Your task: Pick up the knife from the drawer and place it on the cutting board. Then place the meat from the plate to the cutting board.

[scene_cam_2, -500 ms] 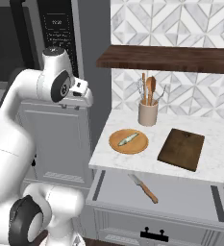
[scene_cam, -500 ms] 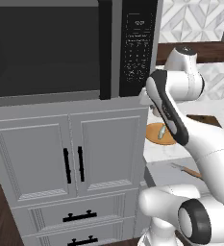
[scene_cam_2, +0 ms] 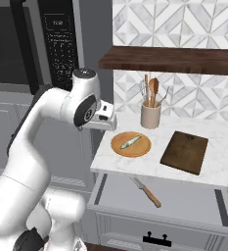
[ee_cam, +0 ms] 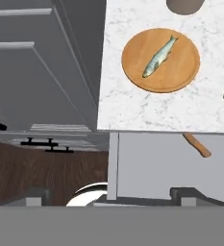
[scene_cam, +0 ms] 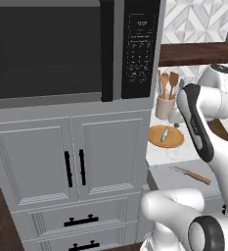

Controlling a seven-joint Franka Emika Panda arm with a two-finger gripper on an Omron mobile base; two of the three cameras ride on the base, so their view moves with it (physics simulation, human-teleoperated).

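Knife [scene_cam_2: 146, 191] in open drawer [scene_cam_2: 193, 201], plate [scene_cam_2: 130, 144], crock [scene_cam_2: 151, 115] behind

Orange-tan plate [scene_cam_2: 130, 145], pale greenish meat [scene_cam_2: 130, 142], dark brown cutting board [scene_cam_2: 184, 152], brown-handled knife [scene_cam_2: 146, 191].

Glossy white arm [scene_cam_2: 37, 142], rounded links (dark joint bands).
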